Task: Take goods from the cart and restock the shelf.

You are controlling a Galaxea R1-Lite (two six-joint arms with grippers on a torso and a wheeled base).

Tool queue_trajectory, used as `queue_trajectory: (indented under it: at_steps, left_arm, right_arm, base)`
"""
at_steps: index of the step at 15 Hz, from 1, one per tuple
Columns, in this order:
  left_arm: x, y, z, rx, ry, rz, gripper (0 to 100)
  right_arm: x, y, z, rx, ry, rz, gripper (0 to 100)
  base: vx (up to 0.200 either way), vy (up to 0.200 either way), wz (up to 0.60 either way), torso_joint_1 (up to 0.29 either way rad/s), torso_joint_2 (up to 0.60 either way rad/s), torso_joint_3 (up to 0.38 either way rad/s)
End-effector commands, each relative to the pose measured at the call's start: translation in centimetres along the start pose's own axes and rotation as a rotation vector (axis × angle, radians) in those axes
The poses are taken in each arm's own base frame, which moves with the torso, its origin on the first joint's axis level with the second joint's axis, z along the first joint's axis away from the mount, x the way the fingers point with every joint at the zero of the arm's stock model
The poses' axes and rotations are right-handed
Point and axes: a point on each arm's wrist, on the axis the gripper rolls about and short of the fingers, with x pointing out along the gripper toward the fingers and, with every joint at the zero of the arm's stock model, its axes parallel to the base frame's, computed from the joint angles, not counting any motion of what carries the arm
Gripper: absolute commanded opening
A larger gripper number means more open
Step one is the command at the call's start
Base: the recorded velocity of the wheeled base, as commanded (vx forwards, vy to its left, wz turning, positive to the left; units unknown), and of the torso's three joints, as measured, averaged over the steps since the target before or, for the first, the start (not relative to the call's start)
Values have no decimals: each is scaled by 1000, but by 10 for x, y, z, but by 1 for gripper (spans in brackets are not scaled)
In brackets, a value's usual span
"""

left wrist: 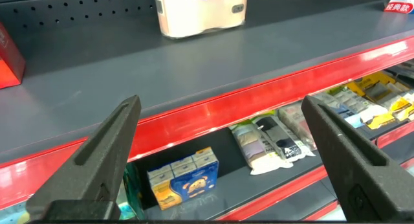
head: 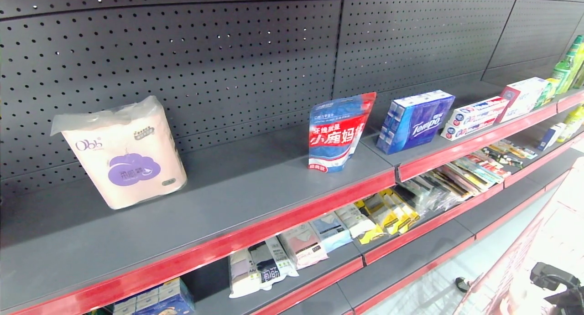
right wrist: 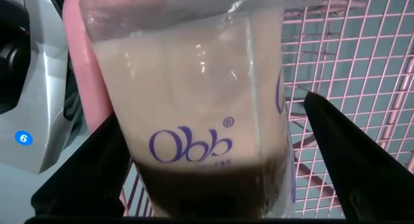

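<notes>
**Q:** Where is the pack from the cart?

**A:** A plastic-wrapped pack of paper rolls [right wrist: 187,88] sits close before the right wrist camera, within the span of the right gripper [right wrist: 213,106]. The pink wire cart [right wrist: 352,68] is behind it. The pack's top is cut off and its lower end is lost in shadow. The gripper is not clamped on it, merely open around it.

**Q:** And the other arm?

**A:** The left gripper [left wrist: 220,99] is released, spread wide with nothing between. It hangs in front of the red front edge of the top shelf [left wrist: 194,68].

**Q:** What stands on that shelf?

**A:** At the robot's left, a matching roll pack [head: 121,153] stands upright. Well apart from it a blue-and-red pouch [head: 340,132] also stands upright. A blue tissue box [head: 415,121] is just beside the pouch, then toothpaste cartons [head: 477,116]. Green bottles [head: 568,64] at the far right are cut off by the edge.

**Q:** Anything below?

**A:** Flat packets [head: 292,251] lie on the lower shelf, half hidden under the board above. What they contain is hard to make out.
</notes>
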Motion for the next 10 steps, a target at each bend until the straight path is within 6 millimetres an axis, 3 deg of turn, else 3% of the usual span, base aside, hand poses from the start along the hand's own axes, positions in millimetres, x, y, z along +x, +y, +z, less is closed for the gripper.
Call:
queue_trajectory:
  at_steps: [1, 10]
  left_arm:
    - [0, 0, 0, 1, 1, 0, 100]
    - [0, 0, 0, 0, -1, 0, 100]
  right_arm:
    - [5, -3, 3, -10, 5, 3, 100]
    - [9, -8, 11, -47, 39, -8, 100]
  base:
    - [0, 0, 0, 0, 0, 0]
    - [0, 0, 0, 0, 0, 0]
